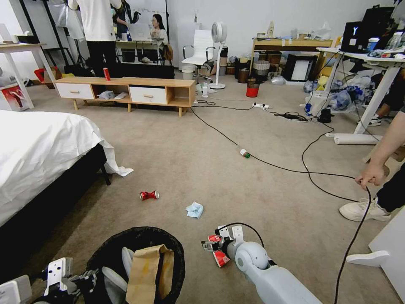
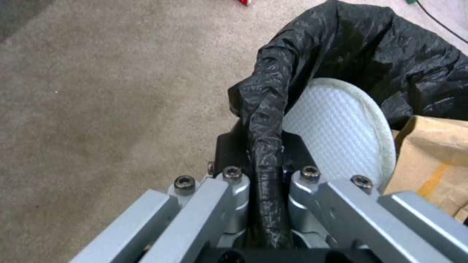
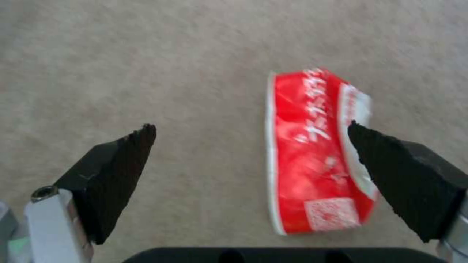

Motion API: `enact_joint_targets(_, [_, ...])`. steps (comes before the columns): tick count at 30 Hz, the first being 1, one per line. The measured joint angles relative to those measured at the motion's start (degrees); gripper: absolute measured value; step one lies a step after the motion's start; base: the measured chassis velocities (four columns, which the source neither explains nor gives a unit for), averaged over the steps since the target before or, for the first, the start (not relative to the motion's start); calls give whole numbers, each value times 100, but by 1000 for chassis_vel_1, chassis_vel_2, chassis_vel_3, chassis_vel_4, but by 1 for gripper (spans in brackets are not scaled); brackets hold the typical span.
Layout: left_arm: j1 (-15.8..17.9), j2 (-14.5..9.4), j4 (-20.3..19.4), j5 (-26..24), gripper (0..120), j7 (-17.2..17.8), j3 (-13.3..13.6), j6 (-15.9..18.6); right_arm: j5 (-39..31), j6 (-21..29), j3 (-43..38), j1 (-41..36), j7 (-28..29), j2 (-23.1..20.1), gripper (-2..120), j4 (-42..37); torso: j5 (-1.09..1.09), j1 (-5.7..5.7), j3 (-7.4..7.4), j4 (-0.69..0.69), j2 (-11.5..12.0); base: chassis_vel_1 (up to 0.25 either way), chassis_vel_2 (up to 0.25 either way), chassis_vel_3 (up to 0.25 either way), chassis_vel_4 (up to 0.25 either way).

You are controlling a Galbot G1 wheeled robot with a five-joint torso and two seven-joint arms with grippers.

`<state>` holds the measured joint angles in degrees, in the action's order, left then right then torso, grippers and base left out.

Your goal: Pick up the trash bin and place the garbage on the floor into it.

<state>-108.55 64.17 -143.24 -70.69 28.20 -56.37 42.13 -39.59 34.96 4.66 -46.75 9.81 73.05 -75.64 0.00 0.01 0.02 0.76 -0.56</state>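
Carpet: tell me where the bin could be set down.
Bare carpet lies between the bed, the wooden bench and the black cable. Nearer is crowded: crushed can, tissue, and snack packet under the right gripper.

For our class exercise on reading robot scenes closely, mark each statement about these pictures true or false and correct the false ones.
1. The left gripper is shut on the rim of the round black lined trash bin. True.
2. The right gripper has closed on the red-white snack packet. False: it is open above the packet, which lies on the beige carpet floor.
3. A brown paper bag sits in the bin. True.
4. The crumpled pale-blue tissue is in the bin. False: it lies on the carpet.
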Motion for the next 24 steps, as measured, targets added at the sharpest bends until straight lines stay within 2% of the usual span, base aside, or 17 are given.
enact_joint_targets(12, [1, -2, 0, 13, 4, -1, 22, 0, 164, 311, -410, -15, 148, 73, 100, 352, 0, 0, 0, 1, 0, 0, 0, 0, 0])
enact_joint_targets(24, [-40, 16, 0, 16, 4, -1, 0, 0, 772, 198, -484, 415, -269, 495, 100, 1257, 0, 0, 0, -1, 0, 0, 0, 0, 0])
